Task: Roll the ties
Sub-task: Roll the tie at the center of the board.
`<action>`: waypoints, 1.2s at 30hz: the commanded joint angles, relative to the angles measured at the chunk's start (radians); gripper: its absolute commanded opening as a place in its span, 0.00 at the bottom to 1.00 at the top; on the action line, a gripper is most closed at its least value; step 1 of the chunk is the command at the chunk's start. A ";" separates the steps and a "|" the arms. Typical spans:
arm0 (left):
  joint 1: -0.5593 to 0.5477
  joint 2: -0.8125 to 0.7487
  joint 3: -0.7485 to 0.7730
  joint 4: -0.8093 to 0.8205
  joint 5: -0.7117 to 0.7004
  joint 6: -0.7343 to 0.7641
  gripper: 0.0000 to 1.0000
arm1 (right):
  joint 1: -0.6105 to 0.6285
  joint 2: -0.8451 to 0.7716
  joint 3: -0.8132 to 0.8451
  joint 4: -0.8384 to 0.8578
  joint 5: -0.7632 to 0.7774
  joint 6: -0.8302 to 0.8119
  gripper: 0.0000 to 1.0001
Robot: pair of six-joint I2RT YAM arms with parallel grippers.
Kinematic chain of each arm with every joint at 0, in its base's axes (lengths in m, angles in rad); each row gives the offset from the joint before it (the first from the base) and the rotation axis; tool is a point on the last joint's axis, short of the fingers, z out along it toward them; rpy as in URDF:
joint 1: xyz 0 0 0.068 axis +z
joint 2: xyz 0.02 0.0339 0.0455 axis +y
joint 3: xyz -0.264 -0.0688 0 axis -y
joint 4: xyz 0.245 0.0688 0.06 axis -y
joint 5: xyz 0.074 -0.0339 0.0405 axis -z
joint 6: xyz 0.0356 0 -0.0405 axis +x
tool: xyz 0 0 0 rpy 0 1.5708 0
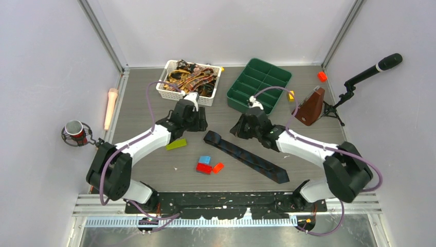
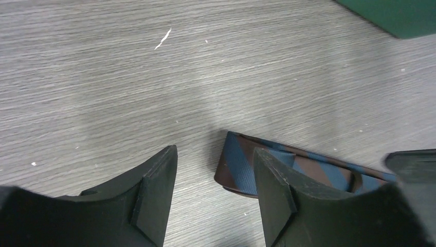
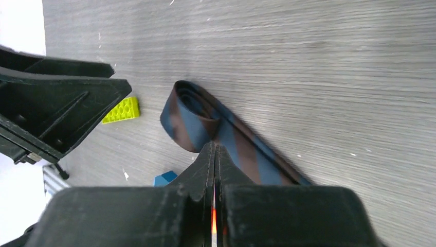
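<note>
A dark navy tie (image 1: 247, 156) with brownish diagonal stripes lies slanted across the table's middle. Its upper-left end (image 3: 189, 114) is curled over into a small loop. My left gripper (image 1: 200, 123) hovers just left of that end, open, with nothing between its fingers. In the left wrist view the curled end (image 2: 239, 163) lies partly behind the right finger (image 2: 275, 190). My right gripper (image 1: 238, 129) stands just right of the tie's end. Its jaws (image 3: 214, 148) are shut flat together above the tie, holding nothing. More ties (image 1: 191, 76) fill the white basket.
The white basket (image 1: 169, 93) stands at the back, a green compartment tray (image 1: 259, 84) to its right. Yellow-green (image 1: 176, 144), blue (image 1: 204, 160), red (image 1: 203, 168) and orange (image 1: 218, 167) bricks lie near the tie. A brown metronome-like block (image 1: 311, 108) and a microphone stand (image 1: 370, 73) are at the right.
</note>
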 commanded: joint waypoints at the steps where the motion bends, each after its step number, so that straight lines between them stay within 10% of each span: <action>1: 0.043 0.003 -0.011 0.114 0.179 -0.025 0.58 | -0.001 0.116 0.094 0.090 -0.195 0.020 0.00; 8: 0.110 0.030 -0.049 0.181 0.272 -0.049 0.57 | 0.012 0.298 0.146 0.190 -0.366 0.119 0.00; 36: 0.126 0.139 -0.053 0.214 0.434 -0.035 0.60 | 0.020 0.358 0.156 0.059 -0.255 0.116 0.00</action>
